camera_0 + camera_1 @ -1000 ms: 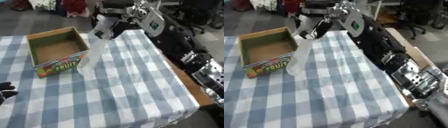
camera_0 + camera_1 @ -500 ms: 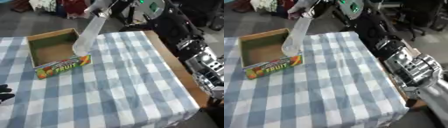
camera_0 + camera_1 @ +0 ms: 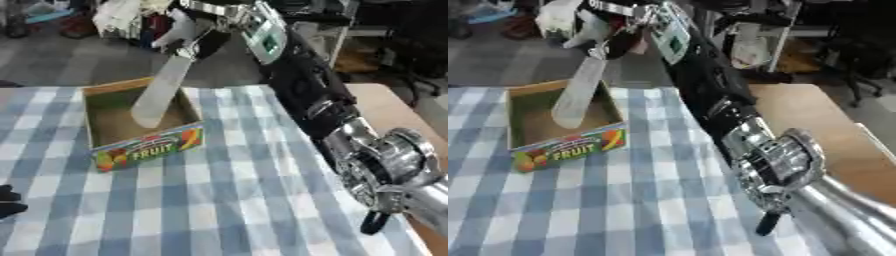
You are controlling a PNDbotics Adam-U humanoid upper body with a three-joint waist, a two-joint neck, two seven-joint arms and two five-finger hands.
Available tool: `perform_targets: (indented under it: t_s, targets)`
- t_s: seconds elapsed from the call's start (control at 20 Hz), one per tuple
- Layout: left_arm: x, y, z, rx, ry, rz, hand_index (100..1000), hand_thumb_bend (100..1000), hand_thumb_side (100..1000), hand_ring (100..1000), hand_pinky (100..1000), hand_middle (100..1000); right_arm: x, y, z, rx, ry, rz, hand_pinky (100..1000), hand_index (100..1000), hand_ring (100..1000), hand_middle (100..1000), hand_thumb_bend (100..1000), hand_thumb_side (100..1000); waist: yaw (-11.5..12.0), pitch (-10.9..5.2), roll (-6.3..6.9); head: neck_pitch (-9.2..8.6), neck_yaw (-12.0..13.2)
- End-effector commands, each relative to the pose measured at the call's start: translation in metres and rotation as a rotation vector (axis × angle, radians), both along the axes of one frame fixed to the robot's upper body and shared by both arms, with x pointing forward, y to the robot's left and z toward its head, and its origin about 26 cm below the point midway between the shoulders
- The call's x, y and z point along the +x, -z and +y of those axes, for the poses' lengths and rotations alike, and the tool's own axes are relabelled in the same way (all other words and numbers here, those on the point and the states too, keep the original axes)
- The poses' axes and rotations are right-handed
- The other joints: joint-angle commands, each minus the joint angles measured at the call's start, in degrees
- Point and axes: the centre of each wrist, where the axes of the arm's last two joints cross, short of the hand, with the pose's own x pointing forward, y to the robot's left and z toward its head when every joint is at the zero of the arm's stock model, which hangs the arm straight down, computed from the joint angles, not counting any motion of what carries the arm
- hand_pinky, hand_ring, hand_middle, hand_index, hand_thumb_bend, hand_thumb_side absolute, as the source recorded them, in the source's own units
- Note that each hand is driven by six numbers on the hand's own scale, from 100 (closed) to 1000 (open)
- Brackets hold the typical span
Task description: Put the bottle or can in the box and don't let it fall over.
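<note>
One clear bottle (image 3: 162, 91), gripped near its top by the curled fingers of the right hand (image 3: 194, 36), has been carried from the cloth beside the box to hang tilted below the hand, its base now above the one open fruit box (image 3: 103, 131). What remains is judged to be lowering and straightening it. One left hand (image 3: 9, 201) is seen far below at the lower left edge, its fingers not discernible.

A lab or workshop room, by the look of it: a grey floor (image 3: 79, 60) beyond the worktop (image 3: 227, 200), which wears a blue-and-white checked cloth, with metal shelving (image 3: 750, 35) and dark office chairs (image 3: 859, 55) crowding the far right.
</note>
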Motion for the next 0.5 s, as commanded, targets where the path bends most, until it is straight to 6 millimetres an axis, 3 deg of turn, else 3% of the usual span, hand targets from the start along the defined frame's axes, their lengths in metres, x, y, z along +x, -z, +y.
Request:
perform_targets:
  t_s: [0.05,0.1,0.15,0.3,0.4,0.5]
  targets:
    - [0.003,-0.009,-0.005,-0.003,0.034,-0.027,746,200,1000,616,804,611,0.000,-0.006,0.002,-0.127,-0.082,-0.090,909,934,863,807,100,116,0.2,-0.40,0.49,-1.12,-1.0]
    - [0.004,-0.009,-0.005,-0.003,0.037,-0.027,747,200,1000,617,804,611,0.001,0.000,0.003,-0.144,-0.075,-0.090,1000,999,955,906,100,462,0.3,-0.32,0.46,-1.16,-1.1]
    - [0.004,-0.009,-0.006,-0.003,0.039,-0.027,747,200,1000,617,804,611,0.002,0.009,0.003,-0.181,-0.069,-0.075,1000,1000,1000,956,100,671,0.4,-0.26,0.41,-1.22,-1.3]
    - [0.004,-0.009,-0.006,0.001,0.040,-0.026,747,200,1000,617,805,612,0.006,0.026,0.001,-0.313,-0.046,-0.016,1000,1000,1000,981,100,885,0.4,-0.23,0.28,-1.35,-1.6]
    - [0.004,-0.009,-0.005,0.004,0.039,-0.025,747,200,1000,618,804,612,0.006,0.035,0.000,-0.398,-0.030,0.018,1000,1000,1000,991,100,971,0.2,-0.20,0.23,-1.53,-1.8]
    - [0.004,-0.009,-0.005,0.005,0.040,-0.025,747,200,1000,618,804,612,0.007,0.044,-0.001,-0.451,-0.019,0.044,1000,1000,1000,993,100,1000,0.1,-0.17,0.25,-1.65,-1.8]
